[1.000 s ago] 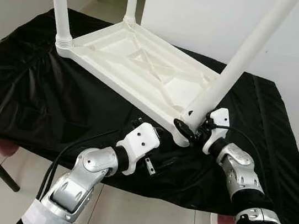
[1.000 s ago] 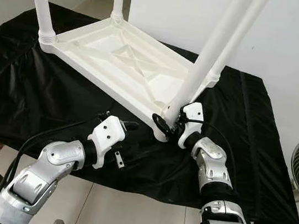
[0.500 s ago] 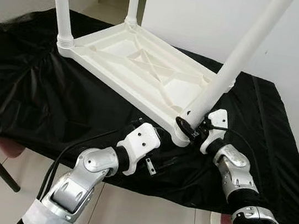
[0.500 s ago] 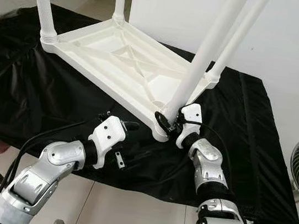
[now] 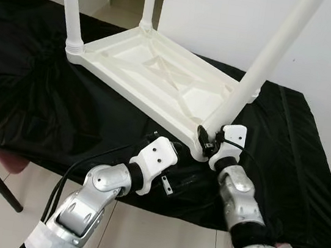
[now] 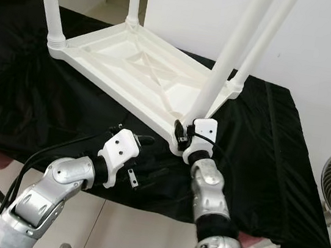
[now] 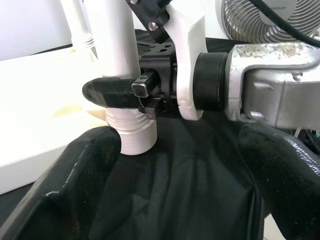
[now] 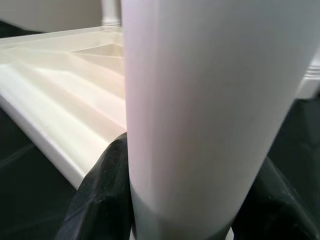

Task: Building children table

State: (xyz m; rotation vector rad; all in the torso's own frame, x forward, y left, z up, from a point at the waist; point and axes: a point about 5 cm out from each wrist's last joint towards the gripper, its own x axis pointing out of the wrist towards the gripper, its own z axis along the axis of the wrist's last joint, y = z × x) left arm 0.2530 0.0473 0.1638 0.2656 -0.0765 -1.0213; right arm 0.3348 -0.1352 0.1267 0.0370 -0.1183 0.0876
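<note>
Seen from the head, a white children's table (image 5: 160, 77) lies upside down on a table draped in black cloth (image 5: 44, 107), its legs pointing up, as the right end effector (image 5: 207, 143) pinches the near leg (image 5: 256, 72) just above its corner socket. In the left wrist view, the left end effector (image 7: 180, 172) hovers with fingers spread, facing that same leg base and apart from it, a fan (image 7: 270, 20) behind. In the right wrist view, black fingers (image 8: 107, 195) press both sides of the leg; no writing is legible.
</note>
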